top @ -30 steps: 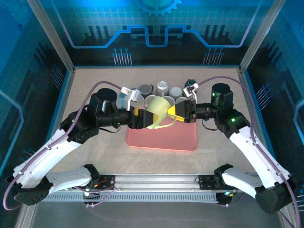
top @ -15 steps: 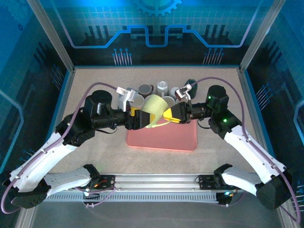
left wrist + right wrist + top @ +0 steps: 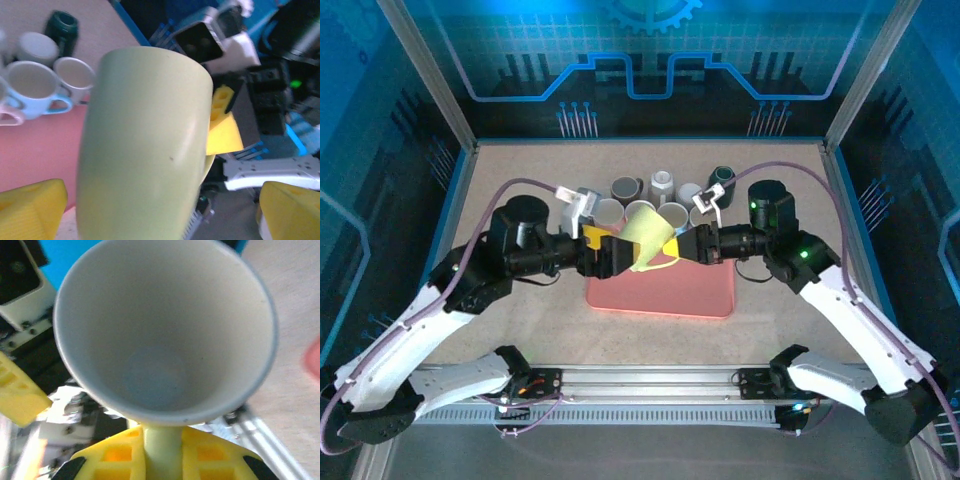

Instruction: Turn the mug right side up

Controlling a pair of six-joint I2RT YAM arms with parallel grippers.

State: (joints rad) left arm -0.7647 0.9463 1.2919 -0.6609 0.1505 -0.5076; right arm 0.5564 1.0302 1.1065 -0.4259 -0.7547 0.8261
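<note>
The right pincer (image 3: pixel 686 245) is pressed together on the handle of the pale green mug (image 3: pixel 645 236); in the right wrist view its yellow fingers (image 3: pixel 116 455) sit on either side of the handle, just under the rim. The mug's open mouth (image 3: pixel 165 330) faces that camera, and the inside looks bare.

The left pincer (image 3: pixel 613 255) is drawing back from the mug on the opposite side with its jaws spread. In the left wrist view its yellow fingers (image 3: pixel 31 210) stand well apart, with the mug's outer wall (image 3: pixel 145 140) between them. Whether either finger touches the wall I cannot tell.

The mug is held tilted in the air between the two pincers, above the far edge of the pink mat (image 3: pixel 660 292), which lies at the middle of the worktop (image 3: pixel 520 170).

Just beyond the mat's far edge a cluster of other cups (image 3: pixel 663 182) stands, some upright and some upside down, among them a light blue one (image 3: pixel 30 85), a white one (image 3: pixel 75 74) and a dark green one (image 3: pixel 62 25).
</note>
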